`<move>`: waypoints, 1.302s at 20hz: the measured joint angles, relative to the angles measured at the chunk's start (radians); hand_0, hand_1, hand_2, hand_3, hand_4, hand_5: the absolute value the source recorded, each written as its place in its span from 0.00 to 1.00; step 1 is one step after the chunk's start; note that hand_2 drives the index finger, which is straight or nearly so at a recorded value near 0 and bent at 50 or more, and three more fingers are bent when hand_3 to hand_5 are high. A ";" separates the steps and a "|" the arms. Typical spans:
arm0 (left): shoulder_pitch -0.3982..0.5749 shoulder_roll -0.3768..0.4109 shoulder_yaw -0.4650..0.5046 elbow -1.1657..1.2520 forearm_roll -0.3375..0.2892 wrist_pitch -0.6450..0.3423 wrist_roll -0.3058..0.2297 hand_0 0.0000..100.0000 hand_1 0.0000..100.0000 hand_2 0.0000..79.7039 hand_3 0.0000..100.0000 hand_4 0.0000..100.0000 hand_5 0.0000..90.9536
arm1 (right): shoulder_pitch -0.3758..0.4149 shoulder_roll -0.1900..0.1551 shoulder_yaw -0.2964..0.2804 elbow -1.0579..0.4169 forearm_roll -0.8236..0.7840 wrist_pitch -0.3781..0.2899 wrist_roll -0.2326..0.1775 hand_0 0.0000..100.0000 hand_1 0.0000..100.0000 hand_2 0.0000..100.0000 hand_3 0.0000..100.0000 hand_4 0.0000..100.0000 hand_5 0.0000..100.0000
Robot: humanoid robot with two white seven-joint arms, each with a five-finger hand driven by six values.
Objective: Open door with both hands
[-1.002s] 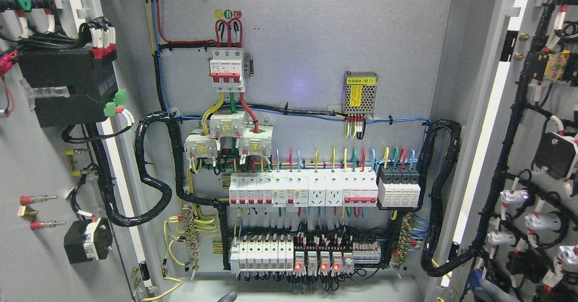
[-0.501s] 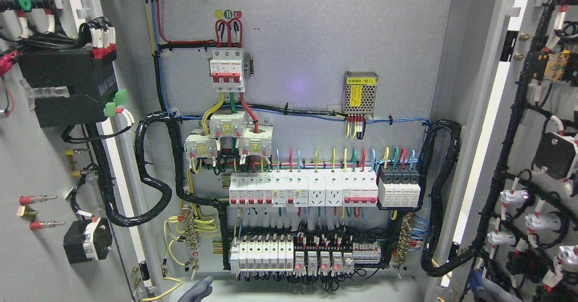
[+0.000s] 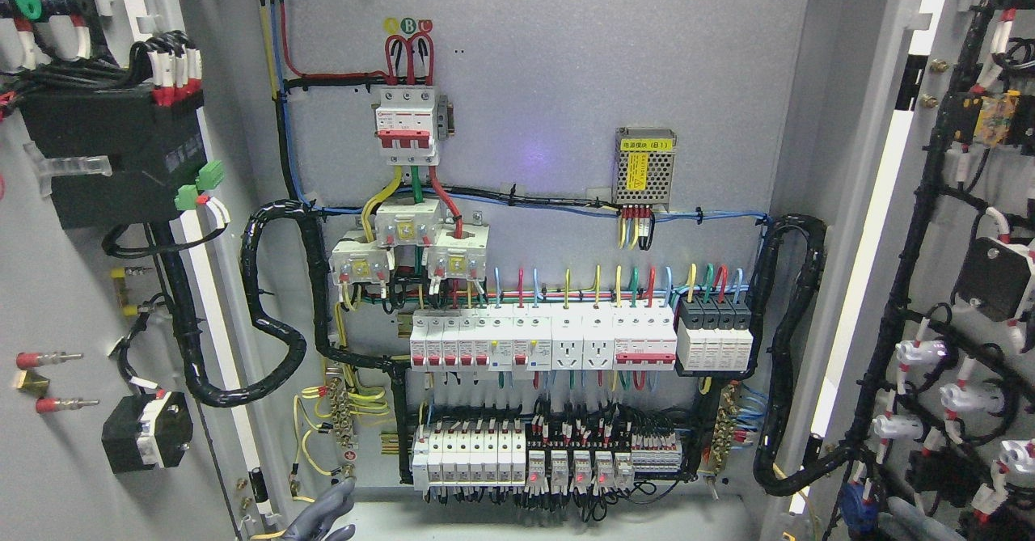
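Now both cabinet doors, left door [image 3: 48,298] and right door [image 3: 970,226], stand open; left hand [image 3: 323,517] shows spread fingers, empty; right hand [image 3: 910,527] barely visible, fingers' state unclear.

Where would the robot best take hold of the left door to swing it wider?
Probably the left door's free vertical edge, out of view past the picture's left side. Its inner face is crowded with wired parts, so the bare edge is the safer hold. The left hand sits to the right of that edge, at the bottom of the picture, so it could reach across and push the edge outward to the left.
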 measured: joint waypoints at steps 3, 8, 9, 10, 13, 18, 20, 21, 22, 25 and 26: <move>0.000 0.002 0.014 -0.001 0.005 0.000 0.000 0.00 0.00 0.00 0.00 0.00 0.00 | 0.008 0.002 -0.010 0.002 -0.004 0.003 -0.003 0.00 0.00 0.00 0.00 0.00 0.00; 0.000 0.005 0.045 -0.001 0.013 0.000 0.001 0.00 0.00 0.00 0.00 0.00 0.00 | 0.014 0.003 -0.022 0.012 -0.023 0.005 -0.006 0.00 0.00 0.00 0.00 0.00 0.00; 0.001 0.006 0.051 -0.001 0.015 0.000 0.001 0.00 0.00 0.00 0.00 0.00 0.00 | 0.014 0.003 -0.024 0.015 -0.026 0.005 -0.006 0.00 0.00 0.00 0.00 0.00 0.00; 0.003 0.006 0.056 0.000 0.019 -0.001 0.001 0.00 0.00 0.00 0.00 0.00 0.00 | 0.014 0.002 -0.027 0.018 -0.029 0.005 -0.006 0.00 0.00 0.00 0.00 0.00 0.00; 0.008 0.008 0.068 0.001 0.028 -0.004 0.001 0.00 0.00 0.00 0.00 0.00 0.00 | 0.012 0.000 -0.033 0.028 -0.035 0.005 -0.008 0.00 0.00 0.00 0.00 0.00 0.00; 0.017 0.010 0.083 0.003 0.040 0.000 0.001 0.00 0.00 0.00 0.00 0.00 0.00 | 0.009 -0.017 -0.050 0.045 -0.043 0.002 -0.007 0.00 0.00 0.00 0.00 0.00 0.00; 0.022 0.011 0.093 0.004 0.047 0.001 0.001 0.00 0.00 0.00 0.00 0.00 0.00 | 0.007 -0.025 -0.058 0.052 -0.045 0.002 -0.004 0.00 0.00 0.00 0.00 0.00 0.00; 0.023 0.012 0.099 0.004 0.052 0.002 0.001 0.00 0.00 0.00 0.00 0.00 0.00 | 0.005 -0.029 -0.062 0.056 -0.046 0.000 -0.003 0.00 0.00 0.00 0.00 0.00 0.00; 0.025 0.014 0.104 0.005 0.056 0.002 0.001 0.00 0.00 0.00 0.00 0.00 0.00 | 0.003 -0.033 -0.066 0.060 -0.047 0.000 -0.002 0.00 0.00 0.00 0.00 0.00 0.00; 0.030 0.019 0.123 0.005 0.072 0.003 0.001 0.00 0.00 0.00 0.00 0.00 0.00 | -0.004 -0.046 -0.079 0.073 -0.048 -0.003 0.002 0.00 0.00 0.00 0.00 0.00 0.00; 0.031 0.021 0.130 0.005 0.077 0.003 0.001 0.00 0.00 0.00 0.00 0.00 0.00 | -0.005 -0.050 -0.083 0.077 -0.051 -0.003 0.002 0.00 0.00 0.00 0.00 0.00 0.00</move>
